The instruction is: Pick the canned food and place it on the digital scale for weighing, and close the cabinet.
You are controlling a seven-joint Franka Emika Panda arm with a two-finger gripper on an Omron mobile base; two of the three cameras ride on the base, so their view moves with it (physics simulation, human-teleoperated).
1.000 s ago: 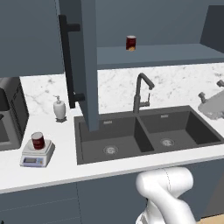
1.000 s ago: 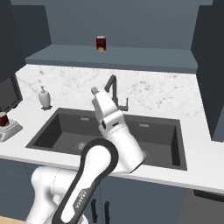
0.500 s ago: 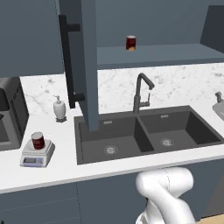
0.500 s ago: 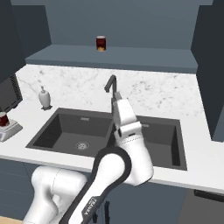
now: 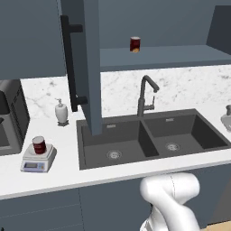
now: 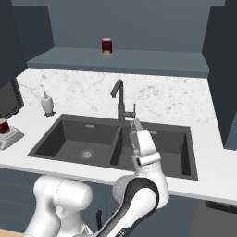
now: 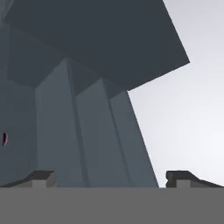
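**Entry: can weighed, cabinet door standing open**

- Canned food [image 5: 39, 145]: I am seeing it sitting upright on the digital scale [image 5: 38, 159], lower left of the left view, on the counter [image 5: 54, 173]. I am judging that step done.
- Cabinet [image 5: 91, 67]: its door is jutting out edge-on over the sink [image 5: 149, 140], upper centre left, bar handle [image 5: 68, 58] facing left. A second can [image 5: 135, 44] is resting on the shelf inside.
- Pincer [image 6: 134, 129]: I am holding it released and empty over the sink, centre of the right view. Open room is lying around the door edge; the faucet [image 6: 119, 99] is standing clear of the path.
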